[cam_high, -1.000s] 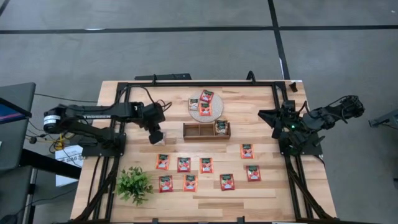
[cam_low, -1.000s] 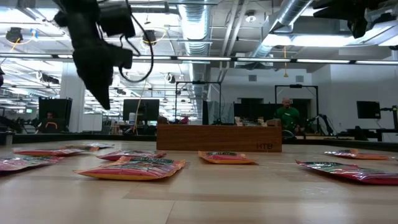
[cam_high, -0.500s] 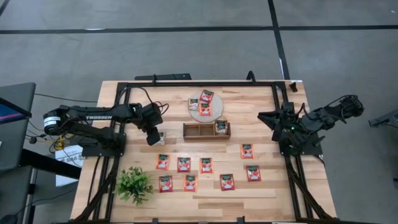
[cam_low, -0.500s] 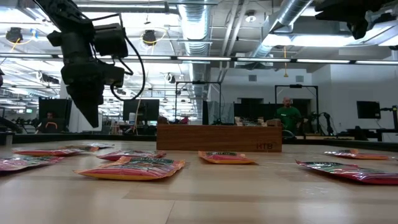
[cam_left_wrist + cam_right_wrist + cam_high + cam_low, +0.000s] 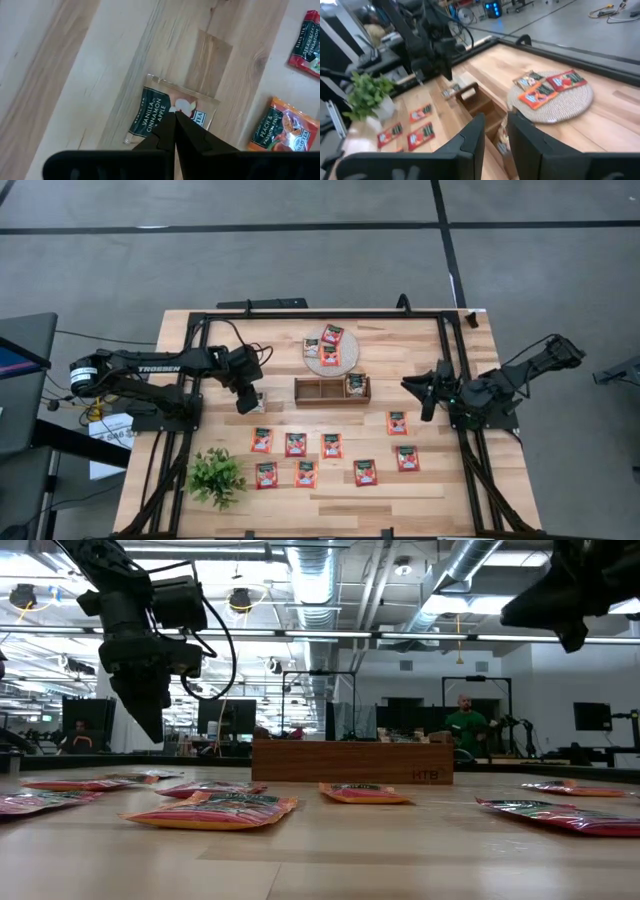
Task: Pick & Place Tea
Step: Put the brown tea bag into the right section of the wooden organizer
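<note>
I see a pale wooden worktop (image 5: 420,490) framed by a black rail. A round woven mat (image 5: 331,353) lies near its far edge, at the middle. Just nearer than the mat sits a long brown wooden tray (image 5: 322,390) with three compartments. A small green potted plant (image 5: 215,476) stands by the near left corner. Across the room behind, a person in green (image 5: 463,726) stands among monitors.
</note>
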`<act>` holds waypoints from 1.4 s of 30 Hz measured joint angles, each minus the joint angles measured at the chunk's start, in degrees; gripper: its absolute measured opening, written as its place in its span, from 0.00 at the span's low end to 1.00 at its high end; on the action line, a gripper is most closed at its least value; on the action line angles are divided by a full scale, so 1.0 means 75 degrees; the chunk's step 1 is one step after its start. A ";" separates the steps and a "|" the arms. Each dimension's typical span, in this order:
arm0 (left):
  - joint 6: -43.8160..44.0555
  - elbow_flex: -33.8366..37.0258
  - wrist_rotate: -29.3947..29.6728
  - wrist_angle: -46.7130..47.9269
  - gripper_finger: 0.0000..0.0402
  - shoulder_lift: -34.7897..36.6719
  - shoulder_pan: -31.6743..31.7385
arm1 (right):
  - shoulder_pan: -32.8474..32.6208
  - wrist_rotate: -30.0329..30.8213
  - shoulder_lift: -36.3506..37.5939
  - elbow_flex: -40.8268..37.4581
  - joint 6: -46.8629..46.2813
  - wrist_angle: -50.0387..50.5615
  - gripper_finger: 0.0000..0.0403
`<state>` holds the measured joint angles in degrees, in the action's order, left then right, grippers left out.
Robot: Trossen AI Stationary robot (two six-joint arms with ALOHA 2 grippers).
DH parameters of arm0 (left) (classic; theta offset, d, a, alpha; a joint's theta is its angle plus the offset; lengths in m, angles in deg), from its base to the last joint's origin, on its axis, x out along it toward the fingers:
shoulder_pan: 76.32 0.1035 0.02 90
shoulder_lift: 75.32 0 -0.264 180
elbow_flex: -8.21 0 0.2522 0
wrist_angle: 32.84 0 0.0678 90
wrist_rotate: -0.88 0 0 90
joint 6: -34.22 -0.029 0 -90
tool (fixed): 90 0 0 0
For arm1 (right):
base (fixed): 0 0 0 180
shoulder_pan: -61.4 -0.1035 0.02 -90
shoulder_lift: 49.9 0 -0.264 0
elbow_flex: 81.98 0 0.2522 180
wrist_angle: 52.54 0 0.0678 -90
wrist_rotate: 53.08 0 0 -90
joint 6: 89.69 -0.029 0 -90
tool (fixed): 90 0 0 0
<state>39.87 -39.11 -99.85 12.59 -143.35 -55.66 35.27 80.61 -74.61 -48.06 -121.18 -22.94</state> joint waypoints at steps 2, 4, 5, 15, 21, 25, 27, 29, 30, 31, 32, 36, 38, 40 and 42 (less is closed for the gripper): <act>0.0003 0.0000 0.0000 0.0000 0.00 0.0000 0.0000 | 0.0000 -0.0004 0.0001 -0.0003 -0.0030 0.0089 0.19; 0.0003 0.0000 0.0001 0.0000 0.00 0.0000 0.0000 | 0.0000 -0.0004 0.0007 -0.0003 -0.0044 0.0091 0.19; 0.0006 0.0000 0.0001 0.0000 0.00 0.0000 0.0000 | 0.0000 -0.0006 0.0007 -0.0003 -0.0047 0.0138 0.19; 0.0016 0.0000 0.0043 -0.0022 0.00 0.0000 0.0000 | 0.0003 -0.0094 0.0018 -0.0003 0.0020 -0.0032 0.19; 0.0017 0.0000 0.0078 -0.0048 0.00 0.0000 0.0000 | 0.0001 -0.1971 0.0563 -0.0003 0.0828 -0.0394 0.19; 0.0000 -0.0003 0.0257 -0.0138 0.00 -0.0003 -0.0003 | 0.0003 -0.2038 0.1089 -0.0003 0.0884 -0.0330 0.19; -0.0003 -0.0003 0.0315 -0.0220 0.00 -0.0003 -0.0003 | 0.0003 -0.2043 0.1302 -0.0021 0.1013 -0.0372 0.19; -0.0006 -0.0003 0.0331 -0.0253 0.00 -0.0003 -0.0003 | 0.0003 -0.2059 0.1547 -0.0173 0.1067 -0.0447 0.19; -0.0006 -0.0003 0.0355 -0.0259 0.00 -0.0003 -0.0002 | 0.0003 -0.2064 0.1671 -0.0278 0.1066 -0.0476 0.19; -0.0010 -0.0003 0.0403 -0.0272 0.00 -0.0003 -0.0002 | 0.0003 -0.2097 0.1794 -0.0413 0.1066 -0.0562 0.19; -0.0012 -0.0003 0.0440 -0.0282 0.00 -0.0003 -0.0003 | 0.0003 -0.2163 0.1910 -0.0546 0.1073 -0.0687 0.19; -0.0061 -0.0003 0.0610 -0.0296 0.00 -0.0003 -0.0003 | 0.0003 -0.2482 0.2389 -0.1085 0.1261 -0.1326 0.19; -0.0145 -0.0003 0.0633 -0.0309 0.00 -0.0003 -0.0003 | 0.0003 -0.2574 0.2591 -0.1290 0.1276 -0.1513 0.19; -0.0210 -0.0003 0.0635 -0.0309 0.00 -0.0003 -0.0003 | 0.0003 -0.2589 0.2760 -0.1463 0.1275 -0.1550 0.19; -0.0210 -0.0003 0.0646 -0.0309 0.00 -0.0003 -0.0003 | 0.0003 -0.2589 0.2863 -0.1513 0.1277 -0.1537 0.19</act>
<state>38.30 -39.13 -95.00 10.27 -143.37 -55.68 35.29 61.19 -53.14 -59.40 -111.60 -34.46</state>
